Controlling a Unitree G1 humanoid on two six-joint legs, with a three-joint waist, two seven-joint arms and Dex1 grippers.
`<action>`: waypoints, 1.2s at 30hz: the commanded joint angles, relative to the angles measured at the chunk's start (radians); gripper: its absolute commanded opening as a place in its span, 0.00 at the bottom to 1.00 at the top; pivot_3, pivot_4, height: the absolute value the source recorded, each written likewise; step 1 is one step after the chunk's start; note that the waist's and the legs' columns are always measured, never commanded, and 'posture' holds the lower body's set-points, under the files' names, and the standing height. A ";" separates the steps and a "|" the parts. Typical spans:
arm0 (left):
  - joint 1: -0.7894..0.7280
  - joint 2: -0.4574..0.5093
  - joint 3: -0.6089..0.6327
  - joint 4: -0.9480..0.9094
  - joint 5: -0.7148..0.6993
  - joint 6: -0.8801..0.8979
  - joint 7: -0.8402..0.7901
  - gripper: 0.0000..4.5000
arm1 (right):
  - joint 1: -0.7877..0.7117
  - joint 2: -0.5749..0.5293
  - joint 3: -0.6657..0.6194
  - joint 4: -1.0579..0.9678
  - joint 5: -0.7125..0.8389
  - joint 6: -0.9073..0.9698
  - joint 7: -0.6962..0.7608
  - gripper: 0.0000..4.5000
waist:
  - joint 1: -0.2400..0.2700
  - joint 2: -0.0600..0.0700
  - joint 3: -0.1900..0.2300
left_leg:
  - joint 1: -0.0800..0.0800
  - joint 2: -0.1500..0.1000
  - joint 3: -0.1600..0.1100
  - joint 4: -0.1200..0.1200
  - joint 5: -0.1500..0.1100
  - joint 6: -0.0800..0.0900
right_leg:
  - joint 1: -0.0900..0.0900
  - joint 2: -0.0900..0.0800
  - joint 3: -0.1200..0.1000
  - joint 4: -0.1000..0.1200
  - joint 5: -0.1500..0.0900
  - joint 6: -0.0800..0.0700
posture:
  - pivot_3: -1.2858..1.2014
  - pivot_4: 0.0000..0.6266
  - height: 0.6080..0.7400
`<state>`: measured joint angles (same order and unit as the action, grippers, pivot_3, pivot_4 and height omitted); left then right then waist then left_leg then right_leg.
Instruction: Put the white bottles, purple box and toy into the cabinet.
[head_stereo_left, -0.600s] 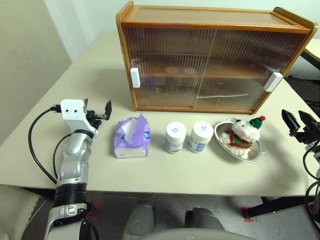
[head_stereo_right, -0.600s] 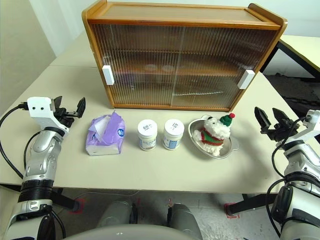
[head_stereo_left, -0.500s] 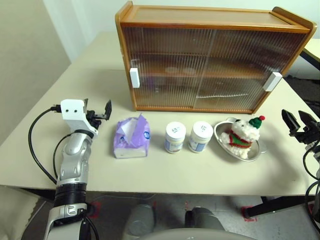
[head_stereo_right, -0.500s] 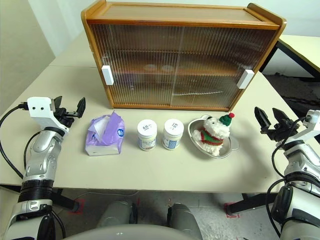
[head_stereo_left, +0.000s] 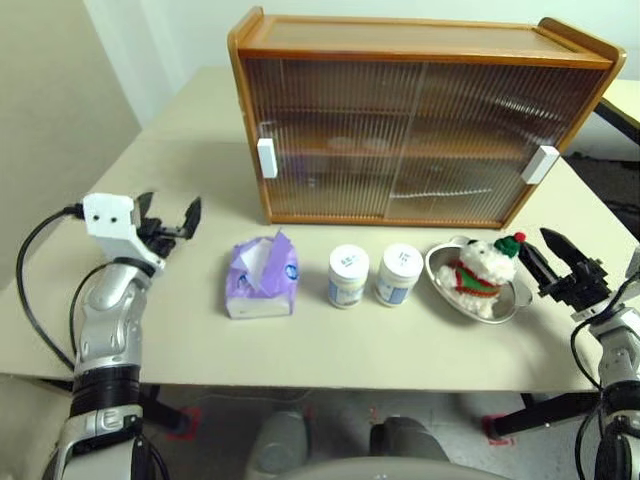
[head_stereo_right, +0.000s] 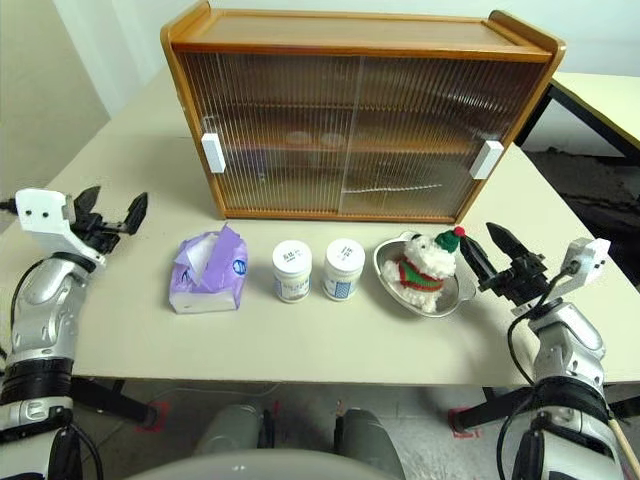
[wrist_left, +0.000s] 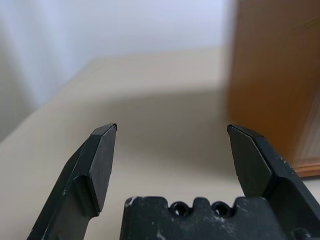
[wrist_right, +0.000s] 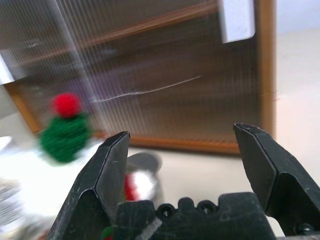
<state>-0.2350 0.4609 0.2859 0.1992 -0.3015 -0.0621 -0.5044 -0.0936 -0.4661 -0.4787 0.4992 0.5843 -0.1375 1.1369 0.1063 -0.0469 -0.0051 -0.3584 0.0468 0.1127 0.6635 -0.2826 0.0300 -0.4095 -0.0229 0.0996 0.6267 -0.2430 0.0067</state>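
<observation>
The cabinet (head_stereo_left: 420, 120) stands at the back of the table with both sliding doors shut. In front of it, from left to right, lie the purple box (head_stereo_left: 259, 280), two white bottles (head_stereo_left: 348, 276) (head_stereo_left: 398, 274) and the toy (head_stereo_left: 480, 268). The toy sits in a steel bowl (head_stereo_left: 520, 297). My left gripper (head_stereo_left: 170, 206) hovers open left of the purple box, nothing between its fingers (wrist_left: 102, 155). To the right of the bowl, my right gripper (head_stereo_right: 481, 237) is open and points at the toy, whose green hat (wrist_right: 65, 132) shows past its fingers (wrist_right: 112, 165).
White handles (head_stereo_left: 266, 157) (head_stereo_left: 544, 164) sit at the outer edges of the cabinet doors. A second table (head_stereo_right: 600, 95) stands at the far right. Bare tabletop (head_stereo_left: 330, 335) runs along the front edge.
My left gripper has drifted left, away from the purple box. My right gripper has swung in leftward, closer to the bowl and toy. Both stay open.
</observation>
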 joint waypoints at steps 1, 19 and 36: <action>-0.019 0.019 -0.029 -0.040 -0.033 -0.010 -0.092 0.71 | 0.083 -0.015 0.020 -0.233 0.068 0.110 -0.001 1.00 | -0.005 0.003 0.000 | 0.000 0.000 0.000 0.000 0.000 0.000 | 0.000 0.000 0.000 0.000 -0.001 0.000 | 0.58 0.00 1.00; -0.146 -0.002 -0.131 -0.025 0.082 0.026 -0.029 0.01 | 0.096 -0.074 0.103 -0.579 0.123 0.309 -0.050 1.00 | -0.031 0.002 0.002 | 0.003 0.000 -0.001 0.002 0.000 0.001 | 0.003 0.004 0.003 0.001 -0.003 0.003 | 0.58 0.00 1.00; -0.248 -0.008 -0.150 0.115 0.149 -0.012 0.014 0.01 | 0.061 -0.120 0.165 -0.807 0.167 0.474 -0.150 1.00 | -0.033 0.000 0.004 | 0.002 0.000 -0.001 0.002 0.000 0.000 | 0.002 0.004 0.002 0.000 -0.003 0.003 | 0.57 0.00 1.00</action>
<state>-0.4669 0.4586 0.1509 0.2925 -0.1623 -0.0644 -0.4851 -0.0250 -0.5750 -0.3255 -0.2853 0.7371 0.3201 1.0020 0.0735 -0.0474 -0.0016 -0.3561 0.0468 0.1112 0.6651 -0.2824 0.0303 -0.4072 -0.0186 0.1019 0.6266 -0.2462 0.0093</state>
